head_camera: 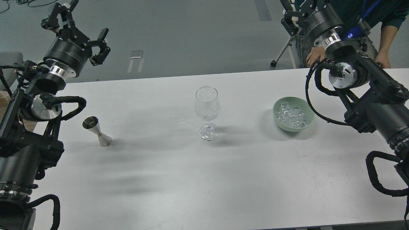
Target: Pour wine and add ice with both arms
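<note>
The right end effector (292, 14) runs out past the top edge, so only part of its black prongs shows and whether they stand apart cannot be told. The person (381, 32) behind the tabletop (204, 179) is cut off at the top and right edges, with head and shoulders out of view, and the right arm (361, 80) covers much of the torso and one hand. Both arms leave the view at the side and bottom edges, so their bases are unseen. The ice (292, 116) lies heaped in the green bowl (277, 110); single cubes blur together and cannot be counted. The tabletop's near and side edges are cropped.
</note>
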